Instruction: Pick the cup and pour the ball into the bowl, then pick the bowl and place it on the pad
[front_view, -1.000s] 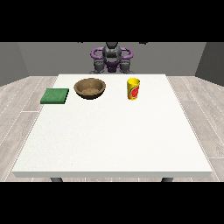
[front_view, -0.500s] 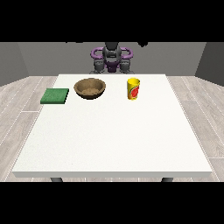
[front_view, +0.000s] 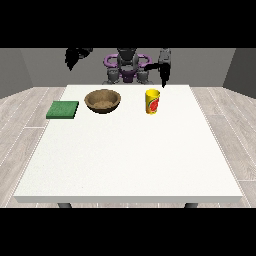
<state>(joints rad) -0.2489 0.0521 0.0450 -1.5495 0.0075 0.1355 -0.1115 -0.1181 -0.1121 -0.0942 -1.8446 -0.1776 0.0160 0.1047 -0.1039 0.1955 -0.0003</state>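
Since half a second ago we see both arms raised: the hand at the view's right (front_view: 164, 73) hangs above the yellow cup (front_view: 152, 101), fingers straight, holding nothing; the hand at the view's left (front_view: 73, 57) holds nothing either. Left of the cup sits the bowl (front_view: 102, 100), then the green pad (front_view: 63, 109).

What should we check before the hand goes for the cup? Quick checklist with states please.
1. Yellow cup upright on the white table: ok.
2. Ball inside the cup: cannot tell, its inside is hidden from this view.
3. Hand at the view's right near the cup: not ok, it hangs behind and above the cup, apart from it.
4. Wooden bowl upright, beside the cup with a gap between them: ok.
5. Green pad flat with nothing on it, on the bowl's other side: ok.
6. Hand at the view's left out of the way: ok, raised beyond the table's far edge.
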